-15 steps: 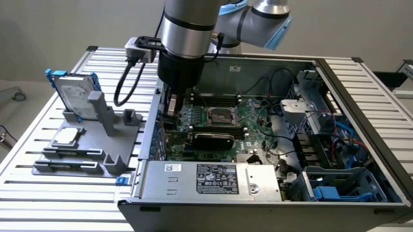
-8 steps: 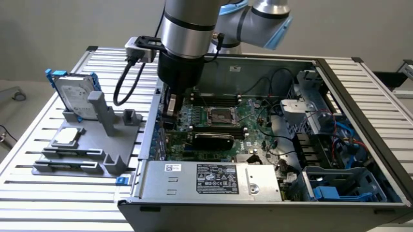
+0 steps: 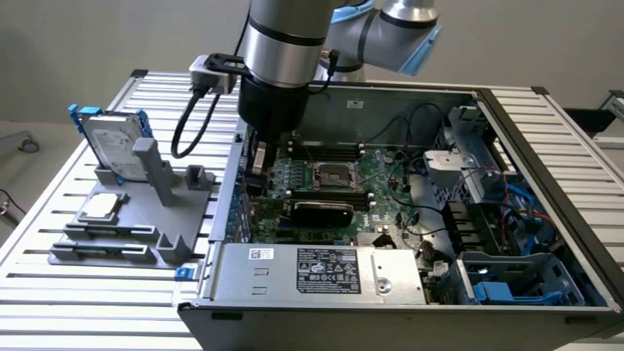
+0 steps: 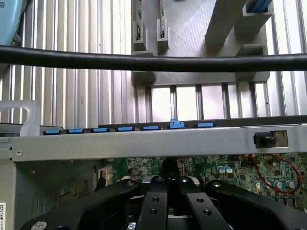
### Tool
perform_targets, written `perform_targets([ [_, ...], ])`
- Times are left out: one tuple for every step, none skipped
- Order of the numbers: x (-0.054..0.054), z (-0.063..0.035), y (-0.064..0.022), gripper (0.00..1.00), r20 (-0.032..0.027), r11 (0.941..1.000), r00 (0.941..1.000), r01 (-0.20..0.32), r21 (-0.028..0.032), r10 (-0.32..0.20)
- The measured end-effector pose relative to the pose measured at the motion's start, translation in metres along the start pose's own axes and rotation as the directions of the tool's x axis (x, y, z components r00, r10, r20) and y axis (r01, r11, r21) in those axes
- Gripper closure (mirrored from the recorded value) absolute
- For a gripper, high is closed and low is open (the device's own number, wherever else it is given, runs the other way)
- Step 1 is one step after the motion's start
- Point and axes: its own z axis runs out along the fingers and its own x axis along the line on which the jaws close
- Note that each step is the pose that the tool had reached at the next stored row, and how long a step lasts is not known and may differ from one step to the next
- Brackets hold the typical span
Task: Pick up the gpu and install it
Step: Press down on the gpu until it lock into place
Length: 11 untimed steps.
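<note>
The gpu [image 3: 322,213] stands on edge in the motherboard [image 3: 332,172] of the open computer case [image 3: 410,102], its black rounded shroud facing the front and its end toward the case wall on the exterior view's left. My gripper [image 3: 256,175] reaches down inside the case by that wall, just behind the card's end. In the wrist view my gripper [image 4: 169,175] has its black fingers [image 4: 153,201] drawn together, shut, with nothing visible between them, over green circuit board.
A silver labelled power-supply box [image 3: 322,270] fills the left part of the case's front on the exterior view. On the slatted table, a grey fixture [image 3: 127,219] holds a silver hard drive in a blue frame [image 3: 112,139]. A black cable [image 4: 153,60] crosses the wrist view above the case's wall rail [image 4: 144,141].
</note>
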Motion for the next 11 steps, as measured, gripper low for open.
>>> perform_targets([
  [-0.0003,0.0,-0.0001,0.89,0.0,1.0,1.0,-0.001,0.0,0.001],
  [-0.0007,-0.0001,-0.0002,0.89,0.0,1.0,1.0,-0.001,-0.0001,0.001],
  [-0.001,-0.0001,-0.0002,0.89,0.0001,1.0,1.0,-0.001,-0.0001,0.001],
  [-0.0012,-0.0001,-0.0003,0.89,0.0002,1.0,1.0,-0.002,-0.0002,0.002],
  [-0.0013,-0.0001,-0.0003,0.89,0.0002,1.0,1.0,-0.002,-0.0003,0.002],
  [-0.0013,-0.0001,-0.0002,0.89,0.0001,1.0,1.0,-0.002,-0.0004,0.002],
  [-0.0013,-0.0001,-0.0003,0.89,0.0,1.0,1.0,-0.002,-0.0004,0.002],
  [-0.0014,-0.0001,-0.0003,0.89,-0.0001,1.0,1.0,-0.003,-0.0005,0.003],
  [-0.0014,-0.0002,-0.0003,0.89,-0.0002,1.0,1.0,-0.003,-0.0005,0.003],
  [-0.0014,-0.0002,-0.0003,0.89,-0.0003,1.0,1.0,-0.003,-0.0006,0.003],
  [-0.0014,-0.0002,-0.0003,0.89,-0.0004,1.0,1.0,-0.003,-0.0006,0.003],
])
